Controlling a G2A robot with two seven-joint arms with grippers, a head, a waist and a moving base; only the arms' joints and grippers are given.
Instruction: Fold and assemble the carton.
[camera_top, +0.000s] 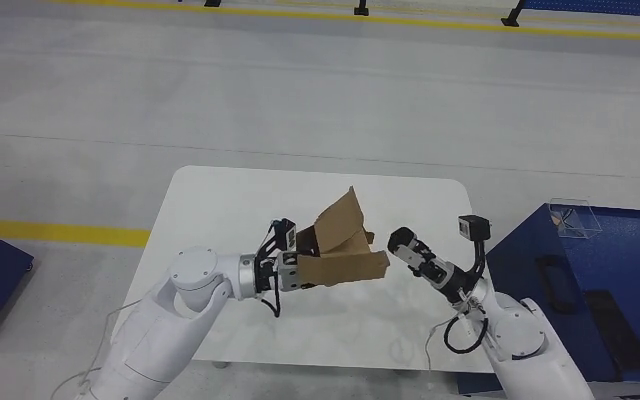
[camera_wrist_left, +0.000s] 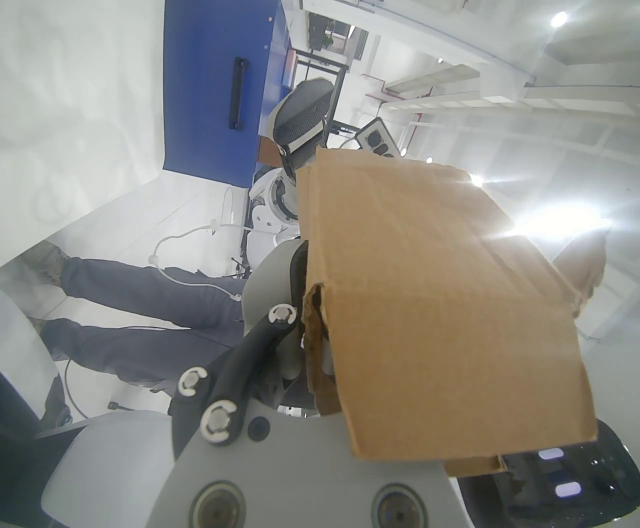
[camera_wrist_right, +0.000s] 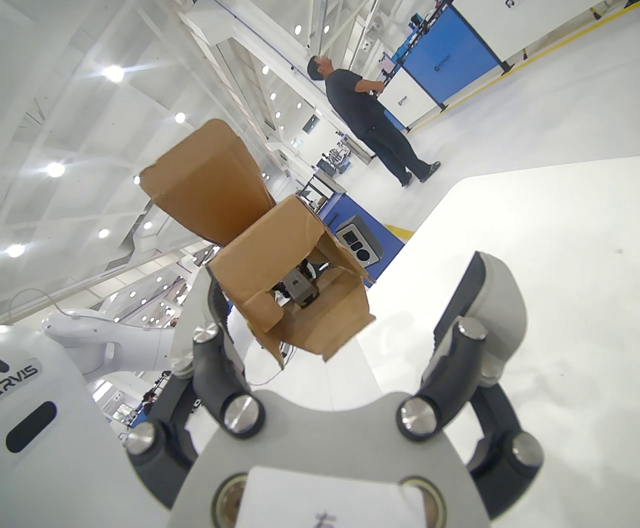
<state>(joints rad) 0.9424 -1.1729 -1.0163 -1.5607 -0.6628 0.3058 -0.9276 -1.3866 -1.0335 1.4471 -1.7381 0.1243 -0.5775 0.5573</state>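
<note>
Top view has the left hand grasping the carton above the worktop, while the right hand hangs released near its open end.

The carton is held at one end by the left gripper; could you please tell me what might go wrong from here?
1. The left gripper holds the carton by one wall only, over the table. The edge by the grip looks torn, so a push might tear it further or make it slip.
2. The right gripper is open and apart from the carton, facing its open end. Closing in, it could crush the loose flaps instead of folding them.
</note>
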